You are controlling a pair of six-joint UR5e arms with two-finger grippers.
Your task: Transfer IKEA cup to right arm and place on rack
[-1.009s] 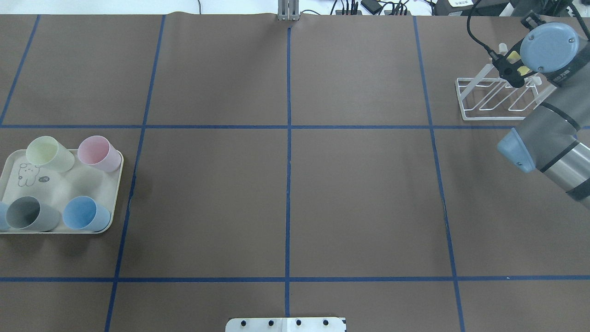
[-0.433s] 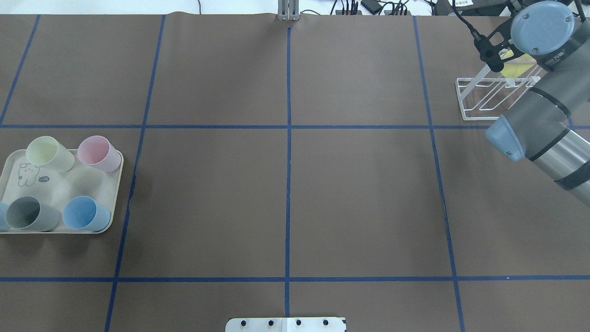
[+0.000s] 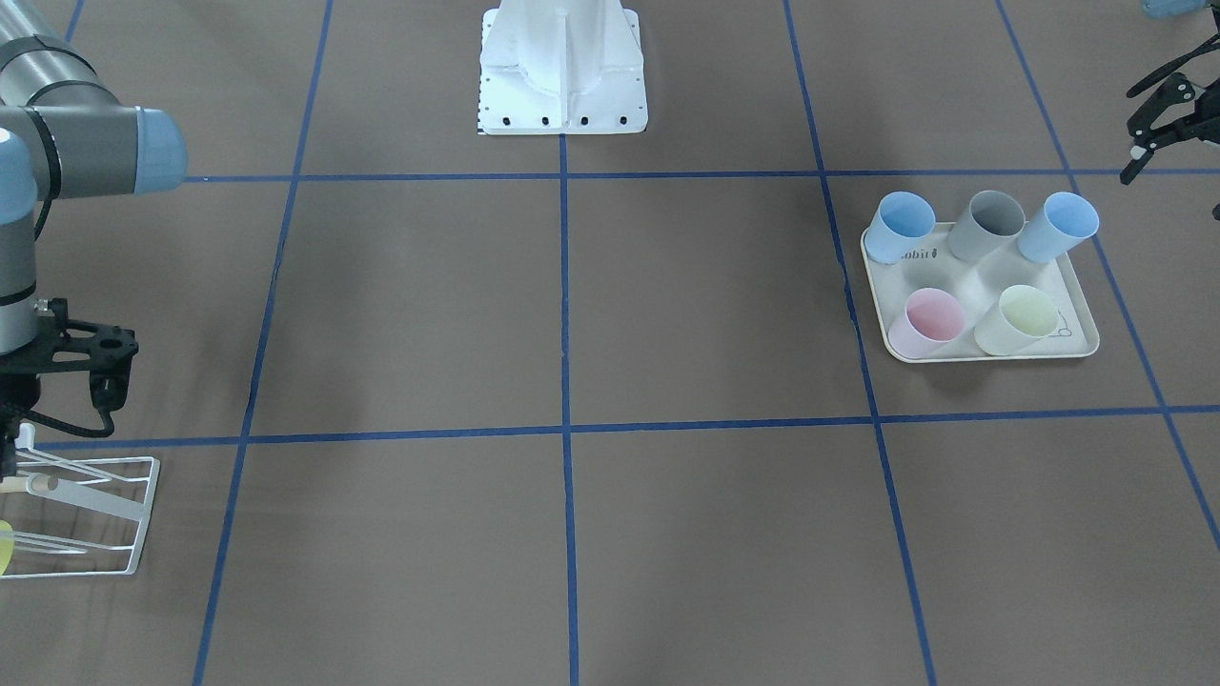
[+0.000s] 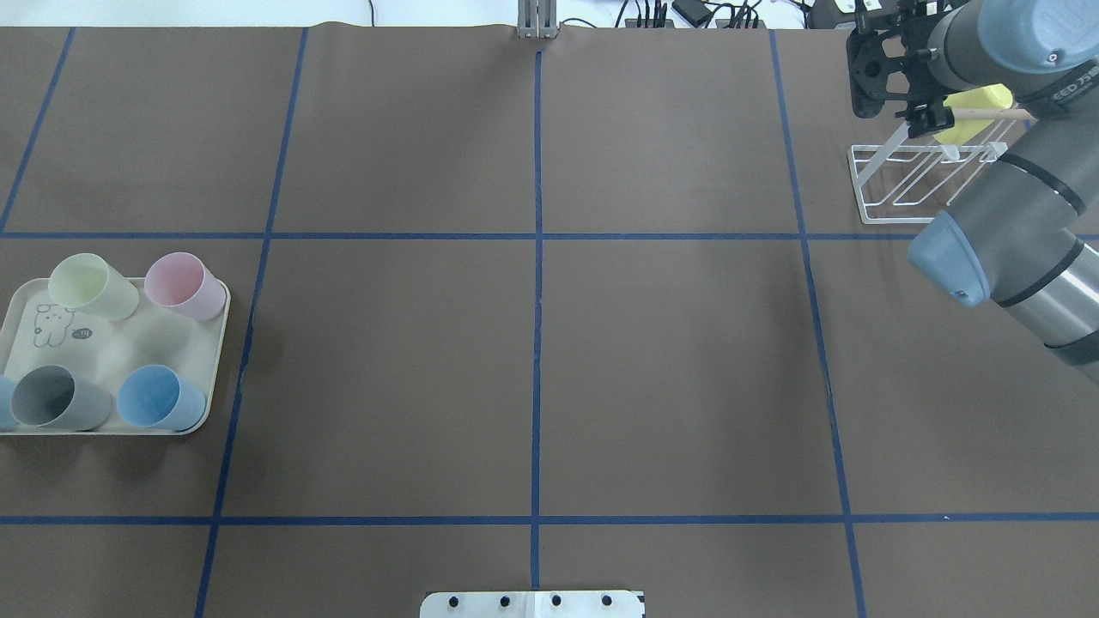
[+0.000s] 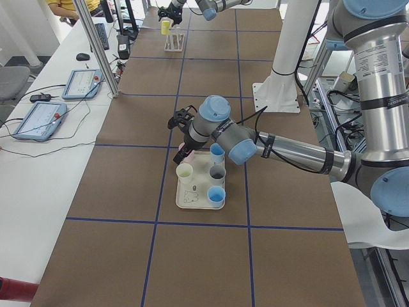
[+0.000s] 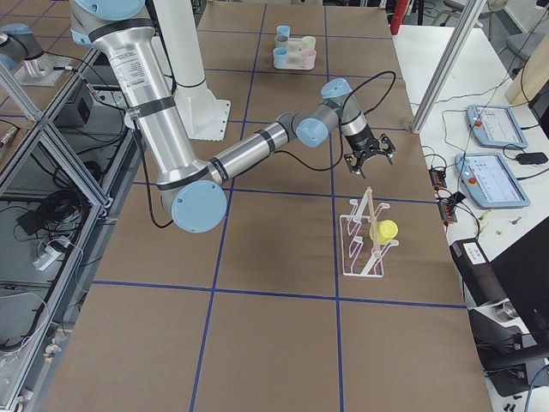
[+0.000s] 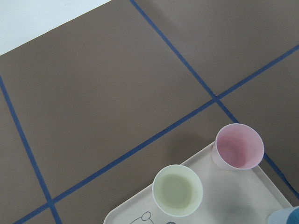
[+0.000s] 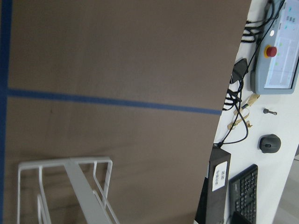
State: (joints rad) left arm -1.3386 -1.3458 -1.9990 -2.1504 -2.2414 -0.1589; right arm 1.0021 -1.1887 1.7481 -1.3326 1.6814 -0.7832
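Observation:
A yellow IKEA cup (image 4: pixel 970 124) lies on its side over the wooden dowel of the white wire rack (image 4: pixel 893 184) at the far right. The same cup (image 6: pixel 383 230) shows on the rack (image 6: pixel 360 249) in the exterior right view. My right gripper (image 4: pixel 889 94) hovers just left of the rack, open and empty, clear of the cup; its spread fingers (image 6: pixel 371 159) show from the side. My left gripper (image 3: pixel 1158 124) hangs open above the tray's far side and holds nothing.
A cream tray (image 4: pixel 112 343) at the left edge carries a pale green cup (image 4: pixel 90 286), a pink cup (image 4: pixel 183 285), a grey cup (image 4: pixel 56 399) and blue cups (image 4: pixel 159 397). Blue tape lines cross the brown table. The robot's base (image 3: pixel 562 67) stands mid-table.
My right gripper has drawn back from the rack toward the far left, leaving the yellow cup on the dowel. The cups on the tray have not moved.

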